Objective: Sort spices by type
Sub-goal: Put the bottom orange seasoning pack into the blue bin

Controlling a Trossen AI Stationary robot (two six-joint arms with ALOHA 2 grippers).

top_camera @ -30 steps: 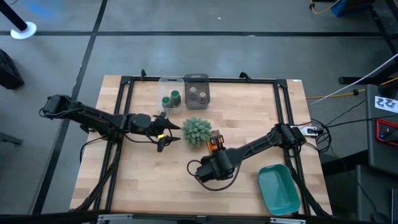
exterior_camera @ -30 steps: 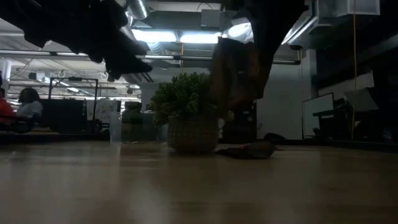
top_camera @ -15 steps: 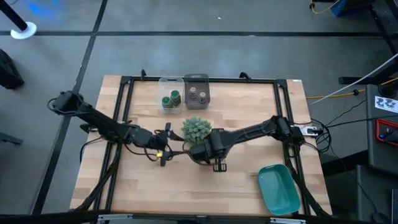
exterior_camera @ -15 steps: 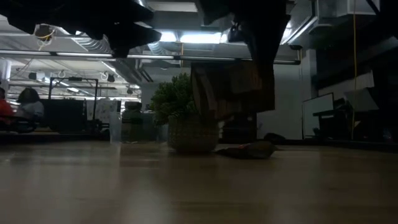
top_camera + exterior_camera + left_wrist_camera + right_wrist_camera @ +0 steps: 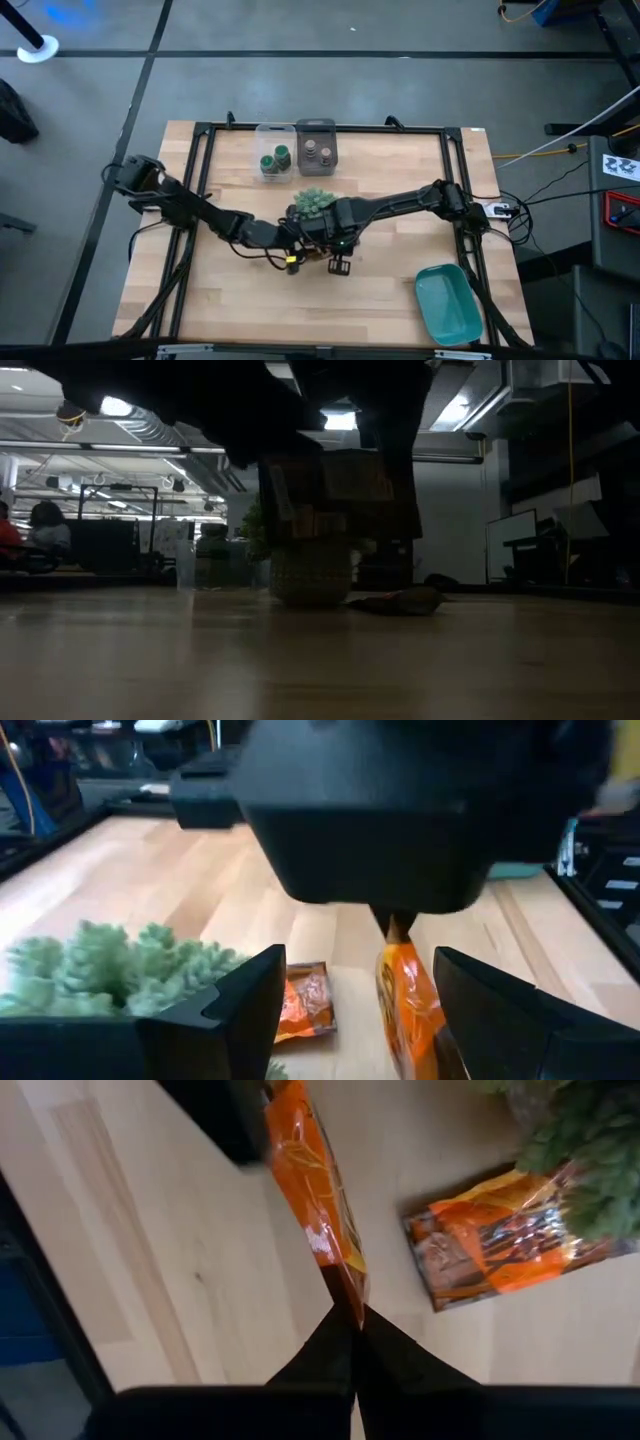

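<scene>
Two green jars (image 5: 272, 160) stand in a clear box and two grey-brown jars (image 5: 317, 152) in a grey box at the far edge. No gripper is near them. My right gripper (image 5: 355, 1335) is shut on a crinkled orange packet (image 5: 400, 995), which hangs near the spiky green ball (image 5: 313, 200). My left gripper (image 5: 358, 970) is open, level with the hanging packet, with one finger on either side of it and apart from it. A second orange packet (image 5: 500, 1240) lies flat beside the ball. My right gripper pinches the orange packet by its top edge (image 5: 352, 1298) between the two fingertips. The fingers come from above and point down. The packet (image 5: 340, 490) hangs below them, upright and lifted clear of the table.
A teal tray (image 5: 445, 303) lies at the near right corner. The ball (image 5: 310, 565) and the flat packet (image 5: 400, 600) sit mid-table, just beyond the grippers. Bare wood stretches along the near side and on the left. A black frame borders the table.
My right gripper has held the hanging packet nearly in place, and the packet has turned about. My left gripper has swung toward the near edge and the right until its open fingers stand on either side of the packet.
</scene>
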